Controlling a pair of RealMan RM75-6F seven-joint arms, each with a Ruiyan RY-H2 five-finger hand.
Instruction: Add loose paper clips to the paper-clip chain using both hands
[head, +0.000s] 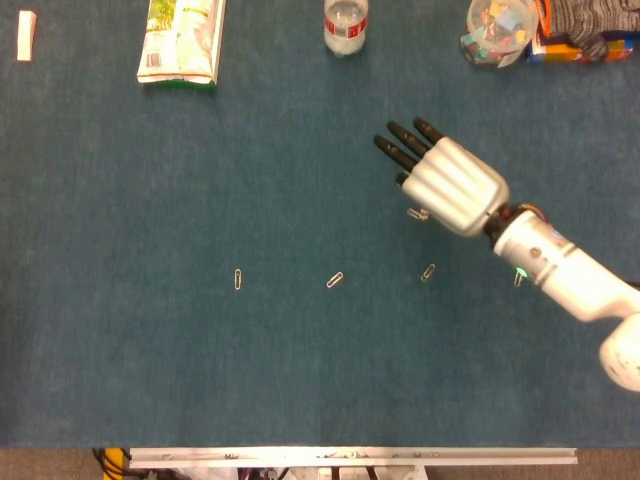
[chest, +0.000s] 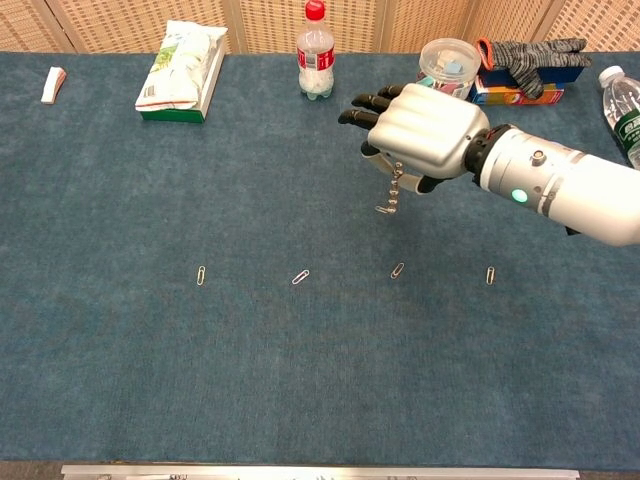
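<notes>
Above the middle of the blue desk (chest: 120, 380), the robot's right hand (chest: 425, 130) hangs palm down with a short paper-clip chain (chest: 390, 195) dangling from under it, clear of the surface. Its dark fingers (head: 405, 145) reach forward, fairly straight. The chain seems pinched beneath the palm, but the grip itself is hidden. 4 loose paper clips lie in a row nearer the front edge: 1 at the left (chest: 201, 275), 1 in the middle (chest: 300, 277), 1 below the chain (chest: 398, 270), 1 furthest right (chest: 490, 274). This looks like an early step, the chain carried but nothing being joined. Next, the right hand would need to lower the chain's free end to the loose clip below it. The chain's link count is too small to make out.
</notes>
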